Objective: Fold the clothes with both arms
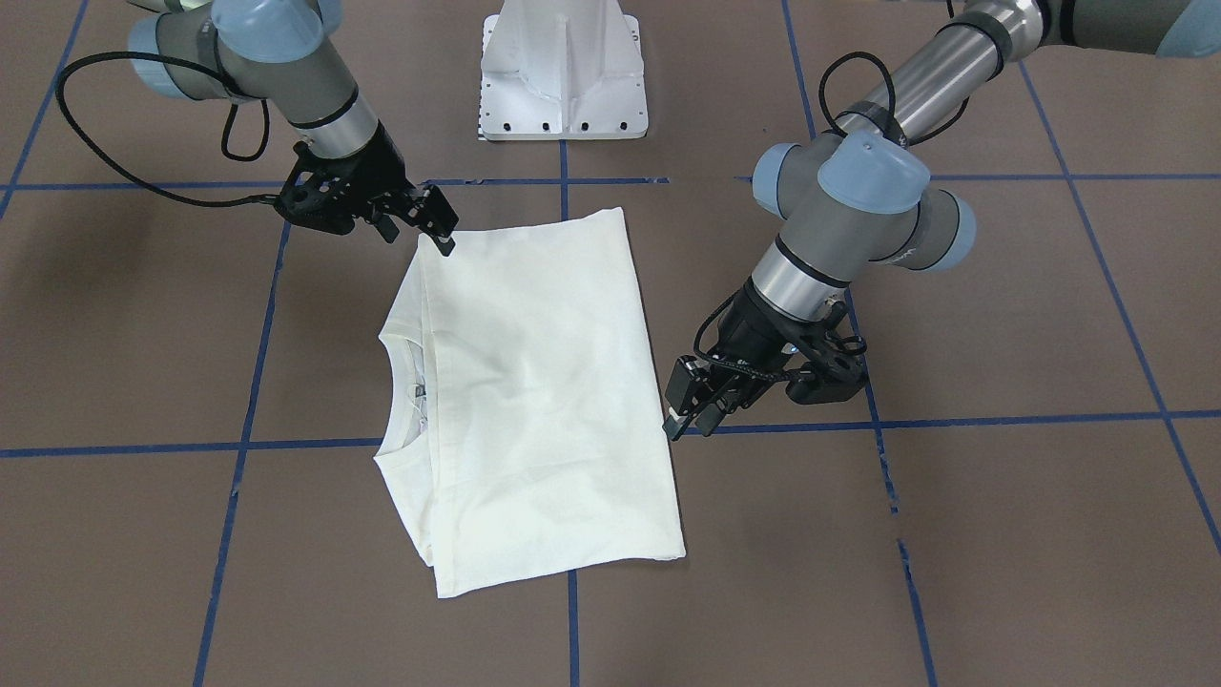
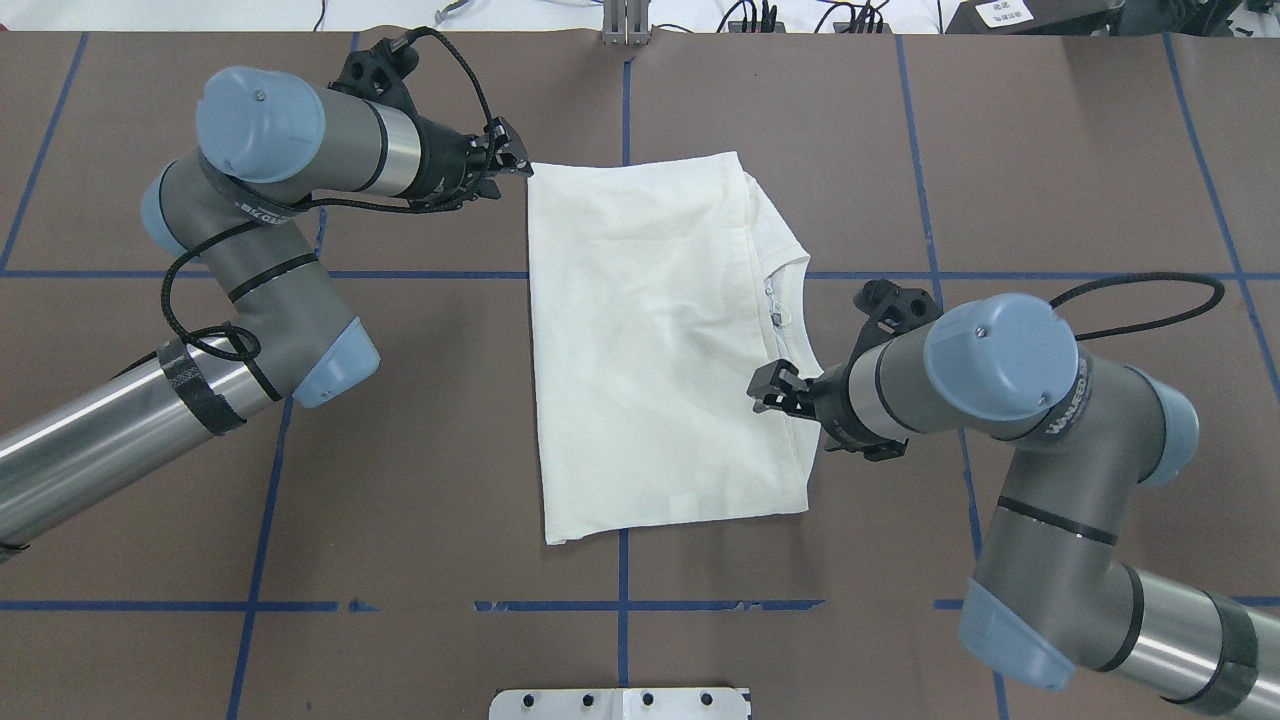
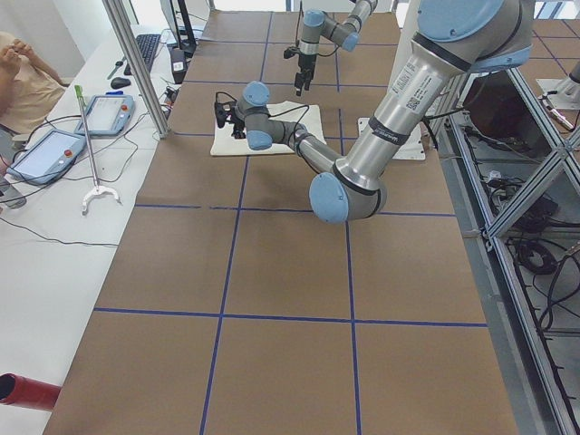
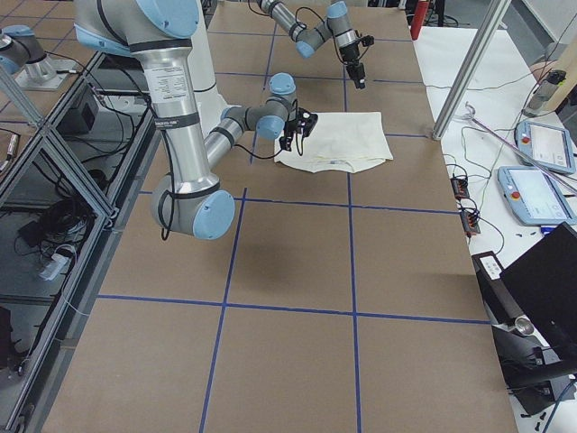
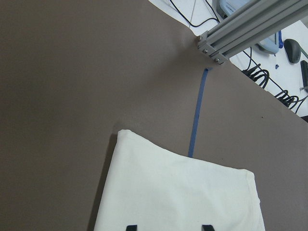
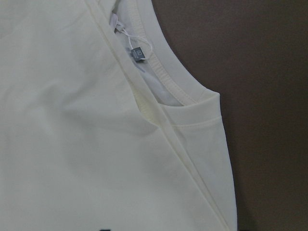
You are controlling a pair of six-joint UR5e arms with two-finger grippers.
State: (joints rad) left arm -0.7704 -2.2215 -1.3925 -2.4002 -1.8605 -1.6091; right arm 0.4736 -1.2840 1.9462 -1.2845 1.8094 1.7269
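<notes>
The cream-white T-shirt (image 1: 544,382) lies folded into a rectangle on the brown table, plain side up; the cat print is hidden. It also shows in the overhead view (image 2: 650,330). Its collar (image 2: 785,300) faces my right arm, with a small label (image 6: 137,53) inside. My left gripper (image 2: 508,167) is open and empty, hovering at the shirt's far left corner (image 5: 125,137); in the front view it (image 1: 689,412) is beside the shirt's edge. My right gripper (image 2: 768,390) is open and empty, hovering over the shoulder near the collar; in the front view it (image 1: 437,227) is by the upper left corner.
The white pedestal base (image 1: 563,76) stands at the robot's side of the table. Blue tape lines (image 2: 625,570) cross the brown surface. An aluminium frame post (image 5: 240,29) rises at the far edge. A side desk with tablets (image 3: 109,113) and a person (image 3: 18,72) lie beyond.
</notes>
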